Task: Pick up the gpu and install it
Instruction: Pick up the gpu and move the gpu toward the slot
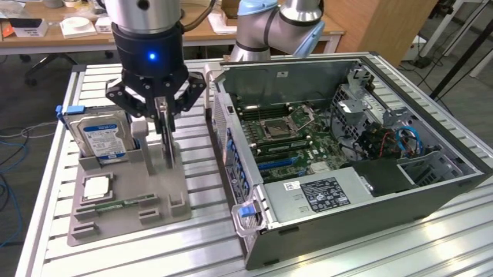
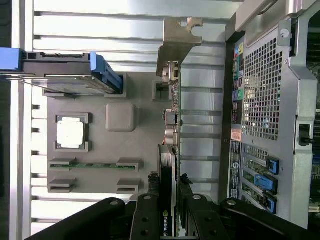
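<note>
Pincer (image 1: 160, 118) sits straight over the gpu (image 1: 164, 138), fingers (image 2: 150, 217) down either side of it and apparently pressed onto both faces. I read that as clamped on the card, not apart. The card is directly between the jaws, so there's no offset to close. Its long axis runs along the grey holder (image 1: 165, 199), parallel to the case's rear panel (image 2: 255, 100). It hangs on edge and looks lifted clear of the holder. Looks: thin card seen edge-on, black cooler with a maker's logo, silver bracket (image 2: 176, 47) at the end nearer the hard drive (image 1: 100, 135). Memory stick (image 1: 123, 203) and processor (image 1: 96, 187) share the holder. Open computer case (image 1: 431, 190) lies just to the exterior view's right, motherboard (image 1: 285, 133) exposed.
</note>
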You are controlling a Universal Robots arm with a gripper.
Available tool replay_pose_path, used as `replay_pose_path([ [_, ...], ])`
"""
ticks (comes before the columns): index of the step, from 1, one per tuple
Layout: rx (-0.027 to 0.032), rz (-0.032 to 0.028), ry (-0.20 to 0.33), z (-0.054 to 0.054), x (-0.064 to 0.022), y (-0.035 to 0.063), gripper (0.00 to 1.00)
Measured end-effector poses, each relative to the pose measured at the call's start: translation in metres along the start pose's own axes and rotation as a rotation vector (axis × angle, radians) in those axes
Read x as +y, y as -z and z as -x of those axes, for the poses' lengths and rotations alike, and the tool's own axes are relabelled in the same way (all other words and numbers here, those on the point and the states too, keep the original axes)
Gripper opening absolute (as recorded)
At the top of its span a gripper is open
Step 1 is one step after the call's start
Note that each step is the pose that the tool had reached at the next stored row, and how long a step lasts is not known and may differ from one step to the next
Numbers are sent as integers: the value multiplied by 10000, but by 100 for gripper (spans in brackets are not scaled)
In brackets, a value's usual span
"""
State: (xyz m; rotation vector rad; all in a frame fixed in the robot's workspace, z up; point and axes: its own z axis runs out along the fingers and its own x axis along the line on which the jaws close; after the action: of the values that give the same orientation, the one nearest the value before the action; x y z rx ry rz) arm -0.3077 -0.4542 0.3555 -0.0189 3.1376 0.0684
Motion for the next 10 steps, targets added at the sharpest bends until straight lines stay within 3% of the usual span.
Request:
replay_pose_path([
  [10,0,0,0,0,5,114,26],
])
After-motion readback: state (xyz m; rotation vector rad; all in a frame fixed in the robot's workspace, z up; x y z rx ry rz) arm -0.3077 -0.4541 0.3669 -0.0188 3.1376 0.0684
